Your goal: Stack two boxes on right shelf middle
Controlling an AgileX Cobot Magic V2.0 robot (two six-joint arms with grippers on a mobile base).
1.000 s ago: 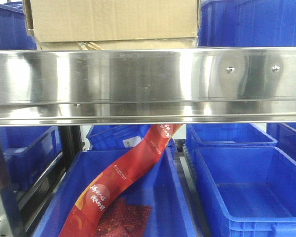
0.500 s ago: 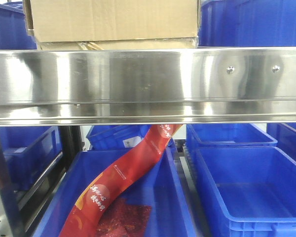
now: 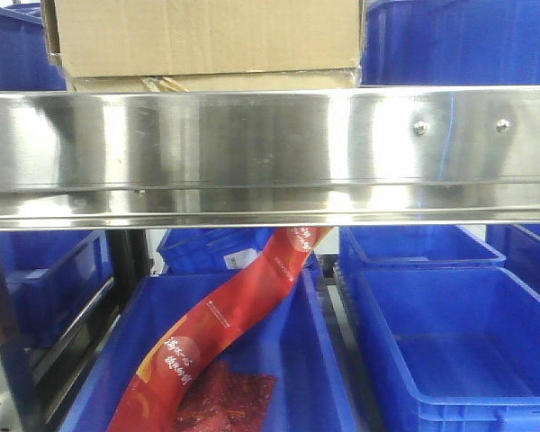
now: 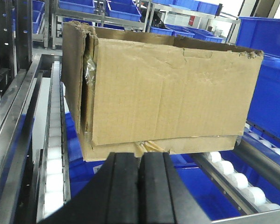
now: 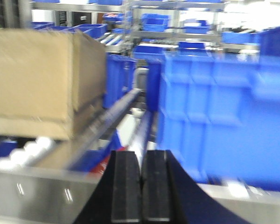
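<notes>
A large cardboard box [image 4: 172, 88] stands on the roller shelf, resting on a flatter cardboard box [image 4: 186, 145] whose edge shows beneath it. Both show at the top of the front view, the large box [image 3: 207, 36] above the flat one [image 3: 216, 82]. My left gripper [image 4: 141, 161] is shut and empty, just in front of the stack's lower edge and apart from it. My right gripper [image 5: 141, 158] is shut and empty, to the right of the box [image 5: 42, 84], in a blurred view.
A wide steel shelf beam [image 3: 270, 153] crosses the front view. Blue bins [image 3: 450, 351] sit below it, one holding a red packaging strip [image 3: 225, 315]. A tall blue bin [image 5: 224, 112] stands right of the boxes. White rollers [image 4: 53, 158] line the shelf.
Only the reflections on the right of the steel beam shift a little. The boxes and bins stay where they were.
</notes>
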